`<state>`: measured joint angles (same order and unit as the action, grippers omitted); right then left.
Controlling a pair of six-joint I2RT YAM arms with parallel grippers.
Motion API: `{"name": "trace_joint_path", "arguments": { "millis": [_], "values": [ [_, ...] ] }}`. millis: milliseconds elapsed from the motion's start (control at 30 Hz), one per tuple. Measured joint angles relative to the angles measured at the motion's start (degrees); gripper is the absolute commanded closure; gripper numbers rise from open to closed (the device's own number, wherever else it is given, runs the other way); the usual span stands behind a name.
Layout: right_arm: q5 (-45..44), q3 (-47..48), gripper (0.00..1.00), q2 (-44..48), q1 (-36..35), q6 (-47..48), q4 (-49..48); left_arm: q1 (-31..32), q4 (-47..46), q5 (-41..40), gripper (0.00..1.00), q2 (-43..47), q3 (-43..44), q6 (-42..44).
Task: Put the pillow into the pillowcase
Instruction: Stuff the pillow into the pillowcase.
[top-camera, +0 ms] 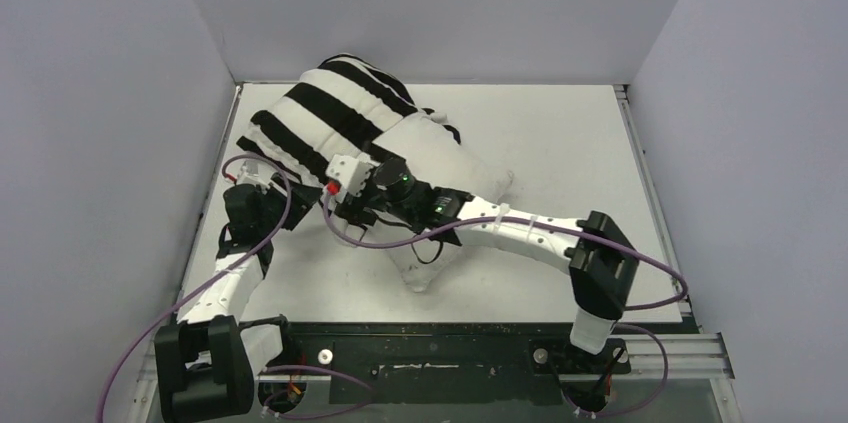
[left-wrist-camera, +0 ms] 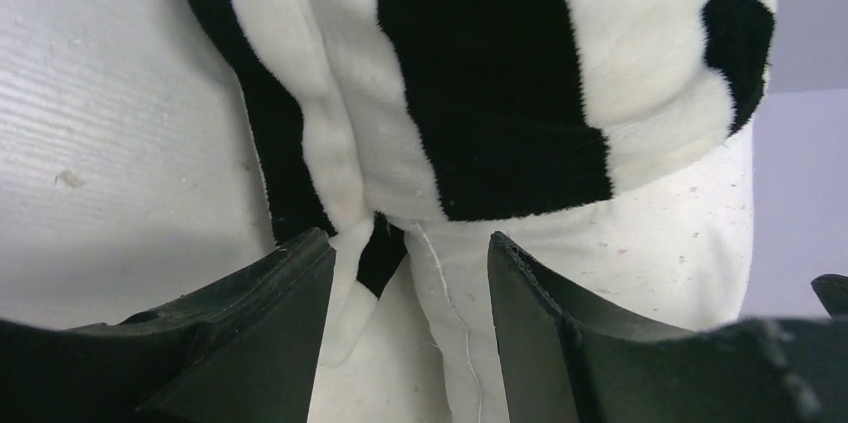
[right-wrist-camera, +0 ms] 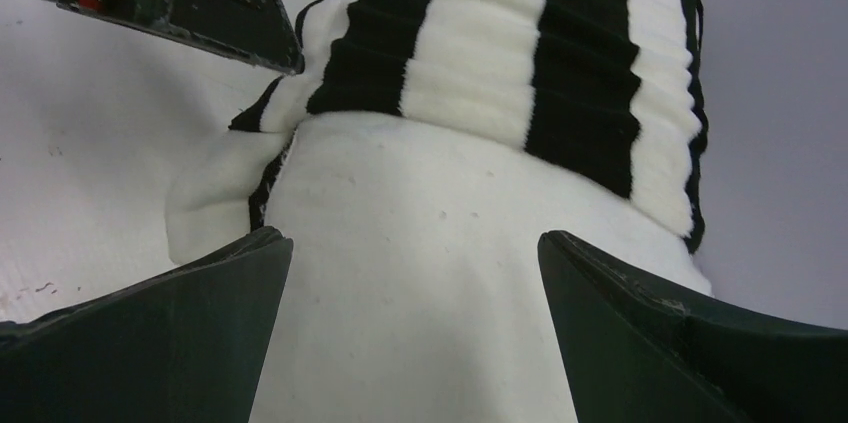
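The left claw (left-wrist-camera: 408, 243) is apart at the hem of the thin, floppy pillowcase (top-camera: 330, 108), far left on the worktop (top-camera: 560, 133). The pillow (top-camera: 470, 178) sticks half out and looks light and squashy. The right claw (right-wrist-camera: 415, 238) is wide apart at its bare part. The hem seems best to pinch.

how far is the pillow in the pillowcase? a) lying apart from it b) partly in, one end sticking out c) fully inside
b: the striped pillowcase covers the far part of the pillow, whose bare white end sticks out.
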<state>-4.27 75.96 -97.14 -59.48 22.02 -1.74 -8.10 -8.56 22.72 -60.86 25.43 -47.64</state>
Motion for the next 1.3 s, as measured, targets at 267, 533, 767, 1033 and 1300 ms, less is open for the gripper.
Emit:
{"name": "trace_joint_path", "arguments": {
  "millis": [267, 533, 767, 1033, 1300],
  "values": [
    [-8.9, 13.2, 0.03, -17.9, -5.3, 11.1, 5.8, 0.0, -4.1, -3.1, 0.48, -1.0, -4.6, -5.1],
    [-14.1, 16.3, 1.0, -28.9, -4.0, 13.0, 2.8, 0.4, -7.6, -5.9, 0.54, -1.1, -9.9, -7.7],
    [-7.2, 13.4, 1.0, -26.3, -0.8, 6.2, -3.6, 6.0, -12.2, -9.5, 0.52, -5.8, -8.8, -2.5],
    [1.8, 9.1, 1.0, -23.2, 2.8, -2.3, -8.8, 13.7, -19.3, -15.6, 0.44, -16.1, -4.0, 2.5],
    [8.2, 7.4, 1.0, -22.2, 5.9, -10.8, -12.9, 16.8, -20.7, -22.0, 1.0, -24.6, 2.0, 4.3]
  ]
}}
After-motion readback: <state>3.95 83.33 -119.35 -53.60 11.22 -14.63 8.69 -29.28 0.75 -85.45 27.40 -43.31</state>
